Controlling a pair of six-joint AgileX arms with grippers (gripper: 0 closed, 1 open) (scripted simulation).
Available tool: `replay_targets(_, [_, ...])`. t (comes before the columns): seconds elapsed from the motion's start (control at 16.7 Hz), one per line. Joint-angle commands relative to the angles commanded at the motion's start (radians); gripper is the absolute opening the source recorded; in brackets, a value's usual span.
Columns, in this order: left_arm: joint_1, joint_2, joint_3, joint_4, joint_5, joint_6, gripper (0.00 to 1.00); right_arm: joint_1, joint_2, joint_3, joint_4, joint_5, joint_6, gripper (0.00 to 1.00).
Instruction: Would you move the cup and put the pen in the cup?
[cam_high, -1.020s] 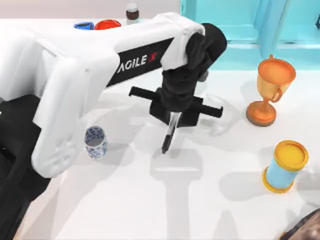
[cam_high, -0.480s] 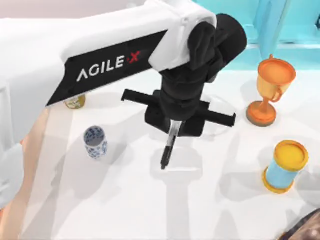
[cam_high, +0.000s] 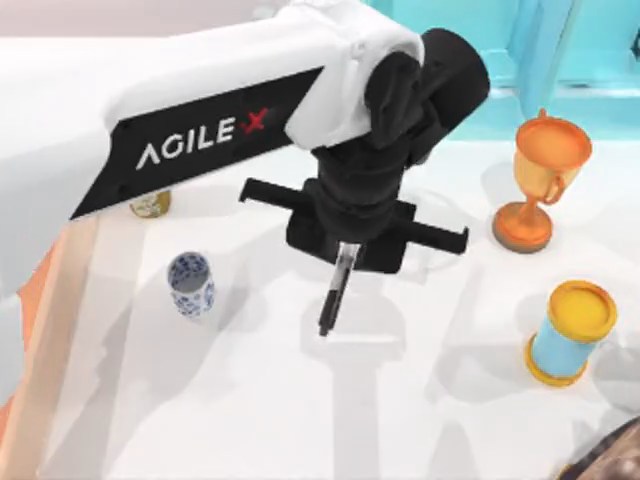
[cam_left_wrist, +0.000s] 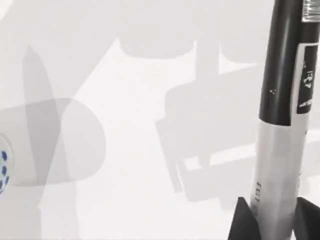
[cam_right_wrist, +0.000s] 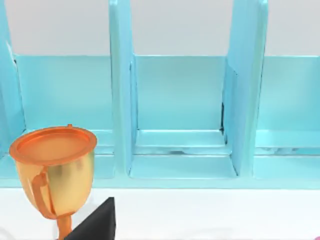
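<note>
Our left tool (cam_high: 342, 262) is clamped on the slim black marker pen (cam_high: 334, 295), held above the table; the small blue-speckled white cup (cam_high: 190, 284) stands apart leftward, awaiting it.

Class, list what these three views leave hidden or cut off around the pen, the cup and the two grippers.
- Top view: the left gripper holds the pen; the black wrist covers the pen's upper end.
- Left wrist view: the cup is cut off by the picture's edge, and so is the pen's far end.
- Right wrist view: a dark fingertip of the right gripper beside the trophy; the rest of the gripper is out of frame.
</note>
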Motion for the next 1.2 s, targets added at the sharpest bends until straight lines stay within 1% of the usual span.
replay_targets(0.18, [0.002, -0.087, -0.13, 0.148, -0.043, 0.036, 0.0, 0.0, 0.0, 0.0, 0.0, 0.0, 0.0, 1.0])
replay_targets(0.36, [0.008, -0.21, -0.318, 0.364, -0.1, 0.091, 0.0, 0.0, 0.0, 0.0, 0.0, 0.0, 0.0, 1.0])
replay_targets(0.54, [0.018, -0.36, -0.542, 0.63, -0.162, 0.163, 0.0, 0.0, 0.0, 0.0, 0.0, 0.0, 0.0, 1.0])
replay_targets(0.84, [0.043, -0.641, -0.944, 1.118, -0.257, 0.303, 0.0, 0.0, 0.0, 0.0, 0.0, 0.0, 0.0, 1.0])
replay_targets(1.02, [0.062, -0.806, -1.164, 1.401, -0.299, 0.386, 0.0, 0.0, 0.0, 0.0, 0.0, 0.0, 0.0, 1.0])
replay_targets(1.2, [0.08, -0.953, -1.347, 1.648, -0.327, 0.46, 0.0, 0.0, 0.0, 0.0, 0.0, 0.0, 0.0, 1.0])
